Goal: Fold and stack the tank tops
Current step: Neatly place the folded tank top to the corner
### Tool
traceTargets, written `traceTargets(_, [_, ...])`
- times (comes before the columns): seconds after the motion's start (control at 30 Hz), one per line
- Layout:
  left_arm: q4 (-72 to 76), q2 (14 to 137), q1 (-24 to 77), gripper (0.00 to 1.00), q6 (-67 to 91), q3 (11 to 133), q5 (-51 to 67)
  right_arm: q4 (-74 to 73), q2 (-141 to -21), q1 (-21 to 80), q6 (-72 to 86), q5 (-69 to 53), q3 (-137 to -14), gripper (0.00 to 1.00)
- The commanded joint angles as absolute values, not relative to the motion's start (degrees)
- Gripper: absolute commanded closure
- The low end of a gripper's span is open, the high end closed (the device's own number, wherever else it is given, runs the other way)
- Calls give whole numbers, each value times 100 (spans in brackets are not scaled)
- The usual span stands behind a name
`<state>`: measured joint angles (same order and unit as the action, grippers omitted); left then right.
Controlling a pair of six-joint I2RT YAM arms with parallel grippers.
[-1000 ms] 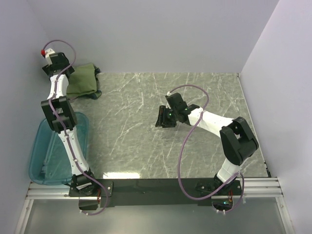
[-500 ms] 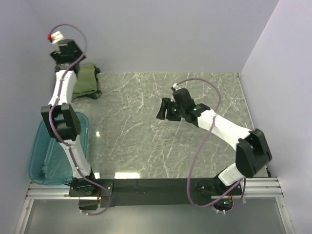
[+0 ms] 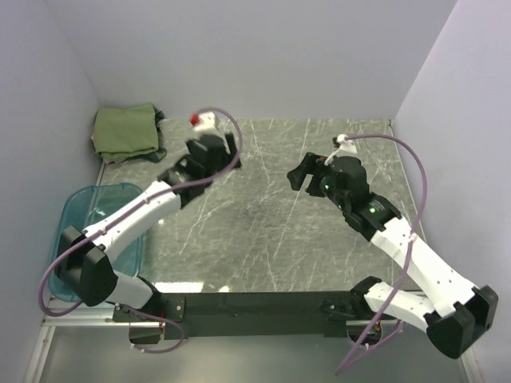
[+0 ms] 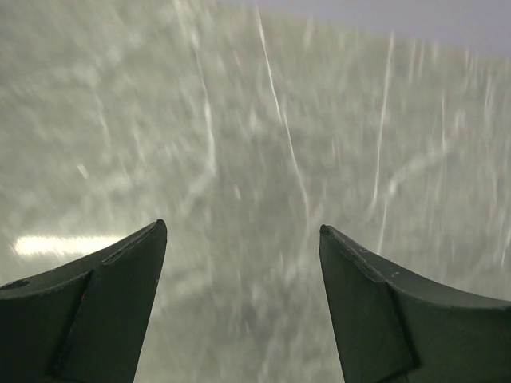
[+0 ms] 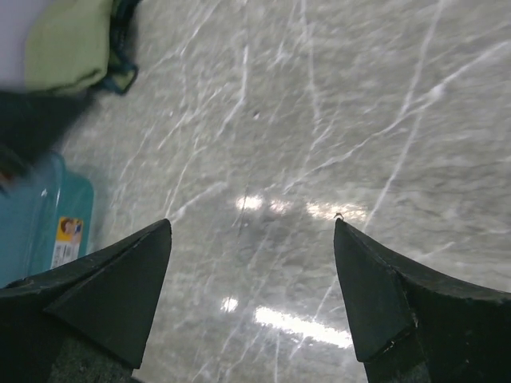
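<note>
1. Left arm has swung away from the far-left corner, where it stood over the tank tops (image 3: 126,132) a second ago, and now reaches across mid-bench.
2. Right arm is stretched out higher than a second ago, its elbow now at the near-right corner; its wrist sits farther right on the bench (image 3: 263,239).
3. Left gripper (image 4: 242,227): fingers spread wide, nothing between them, only streaked marble below.
4. Right gripper (image 5: 251,223): fingers likewise parted and empty, above bare bench.
5. Tank tops: a folded pile in the far-left corner of the bench, now uncovered, olive-green piece on top. A dark edge shows at its right side; the lower pieces cannot be told apart.
6. Teal bin (image 3: 88,203): on the near-left corner, partly crossed by the left arm.
7. Left wrist view is motion-blurred. In the right wrist view, the pile is cut off at the top-left edge.
</note>
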<state>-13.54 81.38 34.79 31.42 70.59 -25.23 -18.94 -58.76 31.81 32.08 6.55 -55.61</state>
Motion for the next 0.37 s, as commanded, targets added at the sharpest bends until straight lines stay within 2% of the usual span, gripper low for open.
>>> traceTargets(0.0, [-1502, 7902, 4121, 18, 3594, 6514, -3093, -1995, -5547, 3146, 3225, 1396, -5309, 11])
traceTargets(0.13, [-1608, 7778, 4657, 18, 3674, 6258, -3067, -1890, -5257, 3147, 3340, 1679, -4880, 9])
traceTargets(0.33, [-1713, 7831, 4781, 18, 3472, 6503, -3006, -1749, -4992, 3146, 3322, 1942, -4702, 7])
